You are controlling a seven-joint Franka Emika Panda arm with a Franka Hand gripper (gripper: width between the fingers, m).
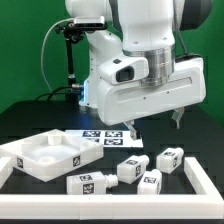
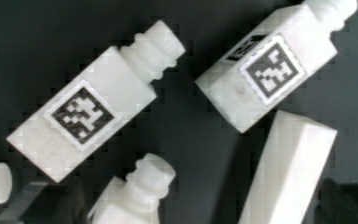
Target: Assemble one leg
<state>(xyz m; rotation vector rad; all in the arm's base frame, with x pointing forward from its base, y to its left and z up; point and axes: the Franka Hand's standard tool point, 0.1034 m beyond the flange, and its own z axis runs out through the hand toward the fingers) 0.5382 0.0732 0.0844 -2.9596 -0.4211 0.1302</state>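
Several white legs with black-and-white tags lie on the dark table. In the exterior view they are at the front: one leg (image 1: pixel 85 182) near the panel, two (image 1: pixel 128 168) (image 1: pixel 150 180) in the middle, one (image 1: pixel 168 157) further to the exterior view's right. My gripper (image 1: pixel 157 125) hangs above them, open and empty, clear of all of them. The wrist view shows two tagged legs (image 2: pixel 96 110) (image 2: pixel 274 65) lying at a slant with their pegs visible. The peg end of a third leg (image 2: pixel 144 190) lies between my dark fingertips (image 2: pixel 19 205), gripper (image 2: pixel 194 215).
A large flat white panel (image 1: pixel 45 155) with a raised rim lies at the exterior view's left. The marker board (image 1: pixel 105 137) lies behind the legs. A white rail (image 1: pixel 205 185) borders the table's front and right. A plain white bar (image 2: pixel 300 165) shows in the wrist view.
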